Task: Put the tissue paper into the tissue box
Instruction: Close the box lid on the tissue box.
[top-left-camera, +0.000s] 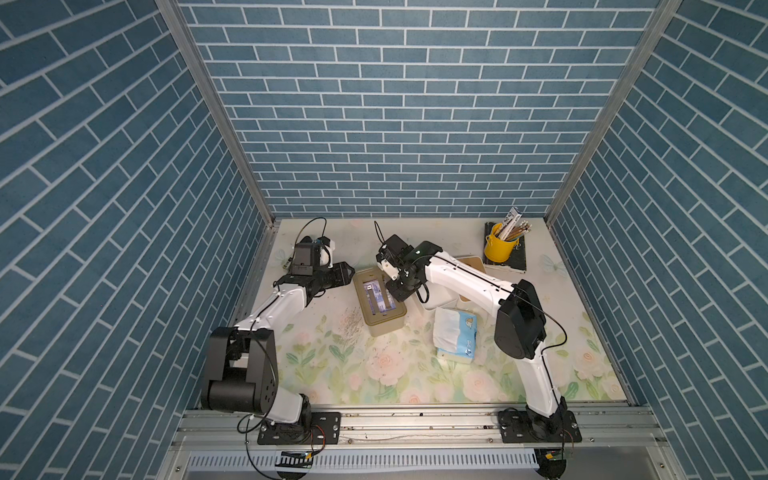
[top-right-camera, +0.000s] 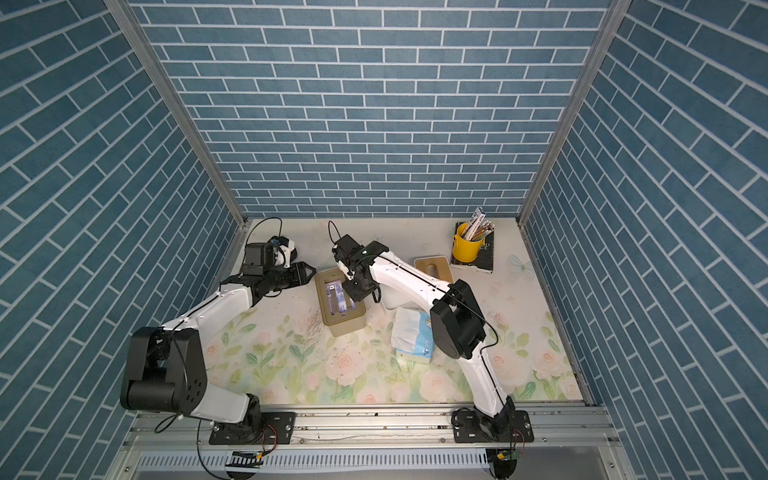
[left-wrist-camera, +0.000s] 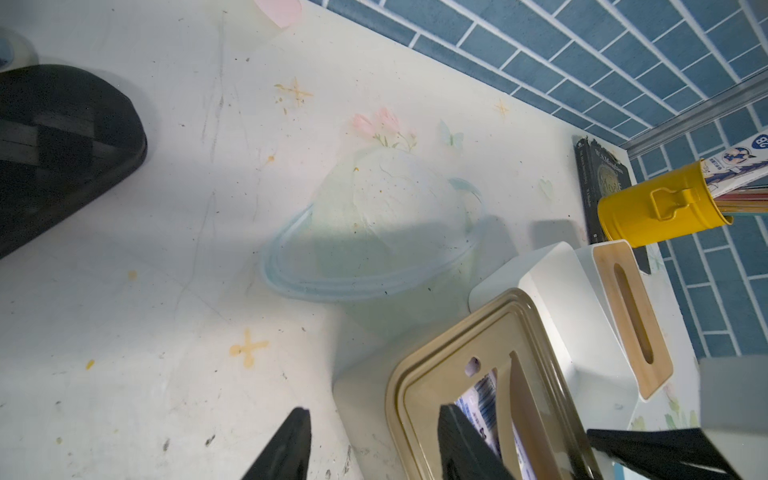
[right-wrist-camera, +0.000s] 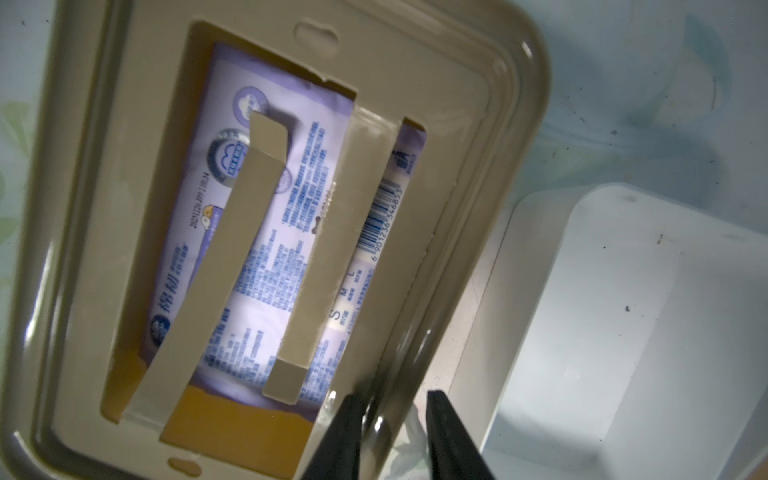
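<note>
"Well, what's printed on that purple tissue pack?"
"A barcode, 6 901236 346853, then S, M, L. It lies inside the tan tissue box."
"And the left pincer?"
"Wide, empty. The right pincer is narrow, astride the rim; whether it grips, I cannot tell."

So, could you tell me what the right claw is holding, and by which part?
The tan tissue box, apparently pinched by its long rim beside the white box.

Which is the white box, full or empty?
Empty. The right wrist view looks into the white tissue box and shows only its bare floor.
</note>
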